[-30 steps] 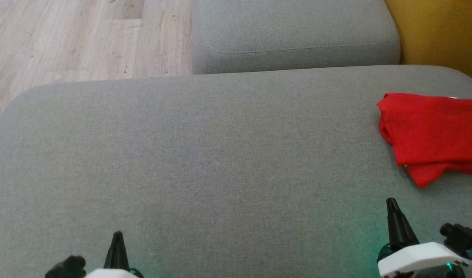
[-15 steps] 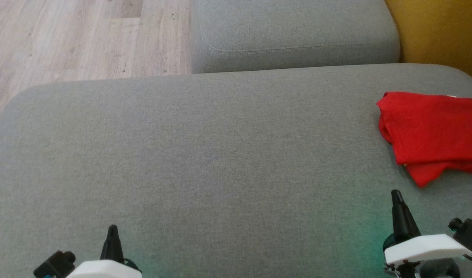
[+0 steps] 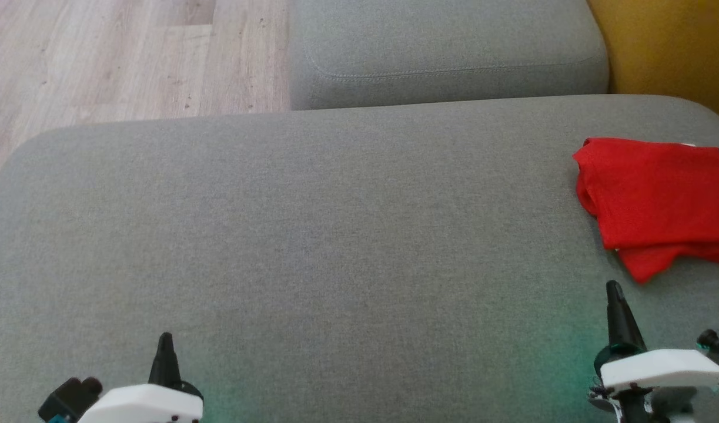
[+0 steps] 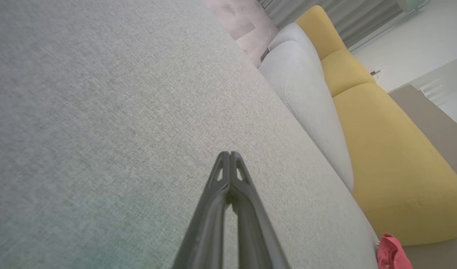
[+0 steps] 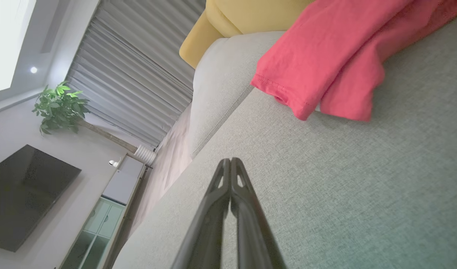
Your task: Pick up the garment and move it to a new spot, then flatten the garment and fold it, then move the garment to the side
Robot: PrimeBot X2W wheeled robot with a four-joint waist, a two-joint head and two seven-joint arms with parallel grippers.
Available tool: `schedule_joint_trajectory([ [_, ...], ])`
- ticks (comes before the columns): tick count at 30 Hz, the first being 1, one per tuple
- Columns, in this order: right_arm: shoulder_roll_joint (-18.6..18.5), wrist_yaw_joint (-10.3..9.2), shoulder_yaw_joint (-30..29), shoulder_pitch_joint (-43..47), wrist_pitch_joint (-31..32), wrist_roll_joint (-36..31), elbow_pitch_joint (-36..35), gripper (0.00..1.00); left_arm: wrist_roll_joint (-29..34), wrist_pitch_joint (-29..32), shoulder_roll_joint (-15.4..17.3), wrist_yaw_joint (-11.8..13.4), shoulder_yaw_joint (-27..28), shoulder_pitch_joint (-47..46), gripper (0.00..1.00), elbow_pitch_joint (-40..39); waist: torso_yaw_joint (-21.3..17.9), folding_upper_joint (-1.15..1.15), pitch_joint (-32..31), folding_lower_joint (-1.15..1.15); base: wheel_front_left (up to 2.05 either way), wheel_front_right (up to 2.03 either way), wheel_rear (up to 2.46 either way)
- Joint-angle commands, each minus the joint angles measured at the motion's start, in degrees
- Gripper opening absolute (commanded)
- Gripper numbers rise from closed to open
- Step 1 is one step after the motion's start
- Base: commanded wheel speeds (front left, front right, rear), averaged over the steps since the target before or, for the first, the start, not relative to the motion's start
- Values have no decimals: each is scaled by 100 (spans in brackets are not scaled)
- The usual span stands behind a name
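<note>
1. Head view: grey sofa cushion (image 3: pixel 335 235) is the work surface.
2. Red garment (image 3: pixel 653 200) lies folded at the cushion's right edge.
3. Left gripper (image 3: pixel 164 339) and right gripper (image 3: pixel 614 288): fingers pressed together, holding nothing.
4. Judgement: the move-aside step looks complete. Next move: retract the arms clear.

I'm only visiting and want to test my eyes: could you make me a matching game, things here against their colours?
Things:
1 shirt
2 big cushion
3 floor
4 left claw

Colours:
A pale wood
B black
C red
D grey

Pairs: 1-C, 2-D, 3-A, 4-B
</note>
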Motion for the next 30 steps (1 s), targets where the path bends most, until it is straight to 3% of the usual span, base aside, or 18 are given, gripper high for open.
schedule_joint_trajectory([
  [1, -115, -2, 41, -293, 15, 120, -165, 0, -72, 36, -3, -67, 208, -303, 0, -133, 0, 0, 1, 0, 0, 0, 0],
  [30, -128, -3, -117, -619, 273, 2096, -69, 0, -1303, 520, -383, -706, 1089, -618, 0, -5, -31, 0, 50, 0, 0, 0, 0],
])
